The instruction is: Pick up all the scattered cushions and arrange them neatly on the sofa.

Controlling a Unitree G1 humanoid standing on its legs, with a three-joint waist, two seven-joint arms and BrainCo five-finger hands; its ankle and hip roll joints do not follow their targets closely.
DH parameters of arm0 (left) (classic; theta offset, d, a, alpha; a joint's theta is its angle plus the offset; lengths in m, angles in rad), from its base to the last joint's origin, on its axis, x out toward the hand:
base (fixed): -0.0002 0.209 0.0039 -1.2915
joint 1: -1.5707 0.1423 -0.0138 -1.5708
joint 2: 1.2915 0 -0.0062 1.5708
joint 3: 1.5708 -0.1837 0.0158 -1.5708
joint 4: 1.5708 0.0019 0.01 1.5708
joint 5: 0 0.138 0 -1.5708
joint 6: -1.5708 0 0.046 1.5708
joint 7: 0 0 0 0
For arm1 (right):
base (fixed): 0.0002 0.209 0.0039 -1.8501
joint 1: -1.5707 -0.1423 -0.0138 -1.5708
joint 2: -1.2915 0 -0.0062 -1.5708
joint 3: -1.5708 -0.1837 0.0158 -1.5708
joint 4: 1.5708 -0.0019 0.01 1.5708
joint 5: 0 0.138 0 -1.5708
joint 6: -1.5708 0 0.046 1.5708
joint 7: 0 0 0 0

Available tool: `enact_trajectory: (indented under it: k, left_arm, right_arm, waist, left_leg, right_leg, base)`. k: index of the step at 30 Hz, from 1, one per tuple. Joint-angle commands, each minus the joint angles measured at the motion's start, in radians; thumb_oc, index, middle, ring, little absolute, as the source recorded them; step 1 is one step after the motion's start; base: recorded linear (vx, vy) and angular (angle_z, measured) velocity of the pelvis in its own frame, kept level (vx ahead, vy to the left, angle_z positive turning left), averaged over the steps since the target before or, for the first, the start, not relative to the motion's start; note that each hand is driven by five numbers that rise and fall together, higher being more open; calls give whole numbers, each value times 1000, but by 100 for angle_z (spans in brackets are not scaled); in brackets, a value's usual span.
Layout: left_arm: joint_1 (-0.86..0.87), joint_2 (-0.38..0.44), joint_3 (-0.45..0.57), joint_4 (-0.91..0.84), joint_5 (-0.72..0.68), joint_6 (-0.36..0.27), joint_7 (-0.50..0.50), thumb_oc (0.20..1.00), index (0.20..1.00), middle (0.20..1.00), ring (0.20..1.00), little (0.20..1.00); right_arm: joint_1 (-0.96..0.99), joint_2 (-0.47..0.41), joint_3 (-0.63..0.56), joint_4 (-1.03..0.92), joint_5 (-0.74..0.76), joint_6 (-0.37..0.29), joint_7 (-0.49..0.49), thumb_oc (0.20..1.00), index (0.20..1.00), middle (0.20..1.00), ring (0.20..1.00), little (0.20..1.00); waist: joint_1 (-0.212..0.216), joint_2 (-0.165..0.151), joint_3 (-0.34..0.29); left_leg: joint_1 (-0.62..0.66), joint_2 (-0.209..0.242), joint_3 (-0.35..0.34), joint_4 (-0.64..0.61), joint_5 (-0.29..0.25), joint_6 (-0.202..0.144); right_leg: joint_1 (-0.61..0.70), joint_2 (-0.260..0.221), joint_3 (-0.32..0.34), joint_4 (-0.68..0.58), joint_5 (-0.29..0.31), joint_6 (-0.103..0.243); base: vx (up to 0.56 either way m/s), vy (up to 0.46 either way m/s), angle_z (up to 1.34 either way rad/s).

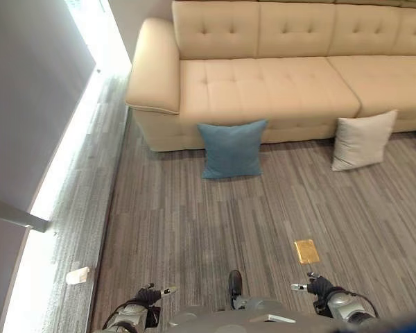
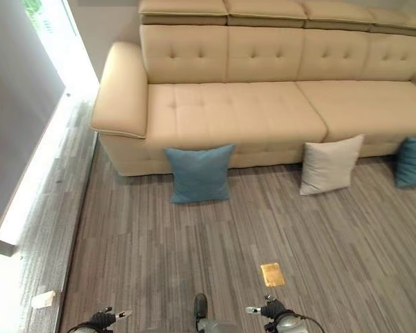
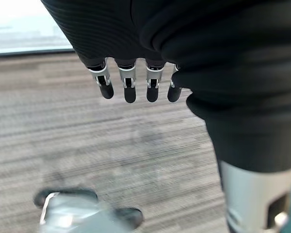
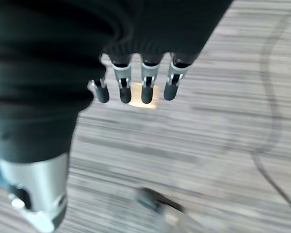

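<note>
Three cushions stood on the floor against the front of the beige sofa [image 2: 263, 104], none on its seat: a blue cushion [image 2: 198, 173] leaned upright below the sofa's left seat, near the armrest; a white cushion [image 2: 329, 164] leaned below the seam between the two seats; a second blue cushion [image 2: 412, 161] stood further right along the sofa's base. A gold floor plate [image 2: 271, 273] lay on the grey carpet [image 2: 159, 250], well in front of the sofa. The left hand [image 3: 131, 85] and right hand [image 4: 136, 85] hung low over the carpet, well away from the sofa, fingers straight and relaxed, holding nothing.
</note>
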Motion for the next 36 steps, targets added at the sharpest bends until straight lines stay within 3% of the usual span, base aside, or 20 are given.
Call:
enact_trajectory:
  k: [1,2,4,7,11,13,14,19,22,27,28,30,32,36]
  left_arm:
    - [-62,-9,-39,-36,2,-21,-2,1000,1000,1000,1000,1000]
    - [-65,-9,-37,-38,5,-19,-4,1000,1000,1000,1000,1000]
    - [-64,0,-33,-25,14,-10,-7,1000,1000,1000,1000,1000]
    - [-53,5,-19,-12,20,-3,-14,1000,1000,1000,1000,1000]
    - [-39,16,7,30,28,1,-16,1000,1000,1000,1000,1000]
    - [-41,11,21,27,22,3,-13,1000,1000,1000,1000,1000]
    - [-42,11,23,25,22,3,-11,1000,1000,1000,1000,1000]
    - [-40,11,12,14,31,-2,-8,1000,1000,1000,1000,1000]
    - [-44,11,-4,26,28,-10,-9,1000,1000,1000,1000,1000]
    - [-48,3,-30,18,31,-11,-13,1000,1000,1000,1000,1000]
    - [-55,-1,-36,5,31,-9,-15,1000,1000,1000,1000,1000]
    - [-60,-4,-47,6,29,-9,-10,1000,1000,1000,1000,1000]
    - [-64,7,-50,9,32,-5,-12,1000,1000,1000,1000,1000]
    - [-52,7,-27,35,32,0,-17,1000,1000,1000,1000,1000]
  right_arm:
    - [-75,-42,-30,18,37,-4,-32,1000,1000,1000,1000,1000]
    - [-79,-43,-39,22,42,-7,-32,1000,1000,1000,1000,1000]
    - [-80,-39,-59,21,42,-4,-31,1000,1000,1000,1000,1000]
    - [-79,-36,-52,11,37,-4,-28,1000,1000,1000,1000,1000]
    - [-80,-28,-36,2,29,-13,-17,1000,1000,1000,1000,1000]
    - [-106,-29,-20,-6,21,-16,-13,1000,1000,1000,1000,1000]
    - [-109,-29,-21,-14,23,-18,-12,1000,1000,1000,1000,1000]
    - [-113,-32,-17,-21,15,-8,-9,1000,1000,1000,1000,1000]
    - [-103,-30,-18,-27,19,-12,-13,1000,1000,1000,1000,1000]
    - [-73,-49,-47,-20,38,-12,-17,1000,1000,1000,1000,1000]
    - [-70,-55,-51,-16,42,-13,-20,1000,1000,1000,1000,1000]
    - [-72,-55,-56,-2,49,-8,-23,1000,1000,1000,1000,1000]
    - [-71,-50,-61,4,51,-7,-21,1000,1000,1000,1000,1000]
    - [-79,-40,-48,7,38,-7,-16,1000,1000,1000,1000,1000]
  waist:
    - [-25,-1,124]
    - [-16,14,118]
    - [19,46,101]
    - [49,58,86]
    - [48,65,37]
    - [48,109,62]
    - [47,114,68]
    - [-3,132,60]
    - [-2,97,58]
    - [-25,68,57]
    - [-26,56,76]
    - [-34,51,93]
    - [-23,59,85]
    - [-21,80,43]
  left_leg:
    - [64,71,-13,-212,115,33]
    - [35,50,9,-338,134,17]
    - [53,16,37,-711,176,-11]
    - [94,3,-15,-812,190,-19]
    - [162,-1,-32,-830,226,-19]
    - [243,22,-52,-854,239,-17]
    - [267,24,-58,-868,236,-15]
    - [385,38,-105,-967,200,0]
    - [375,49,-89,-955,188,3]
    - [307,99,-55,-816,184,-1]
    - [252,108,-37,-696,178,0]
    - [184,104,2,-633,172,-10]
    - [196,66,16,-759,181,-17]
    - [302,49,-11,-914,202,-20]
  right_leg:
    - [137,-89,119,-58,147,238]
    - [173,-72,126,-90,136,239]
    - [241,-28,149,-123,120,245]
    - [270,-26,171,-110,108,245]
    - [245,-34,173,35,97,238]
    - [172,-19,132,230,79,237]
    - [164,-13,134,245,78,240]
    - [20,-56,101,7,53,249]
    - [70,-73,107,-48,77,259]
    - [120,-69,100,-88,93,258]
    - [135,-78,91,-93,99,255]
    - [155,-82,89,-93,100,250]
    - [176,-63,100,-100,97,252]
    - [164,-50,96,-63,81,246]
  base:
    - [358,-331,100]
    - [492,-148,49]
    - [529,57,13]
    - [292,99,-66]
    - [216,210,-69]
    - [144,193,6]
    - [123,109,-36]
    - [202,-58,3]
    - [111,-289,62]
    - [89,-315,85]
    - [5,-221,7]
    - [61,-125,19]
    - [170,35,12]
    - [188,204,-32]
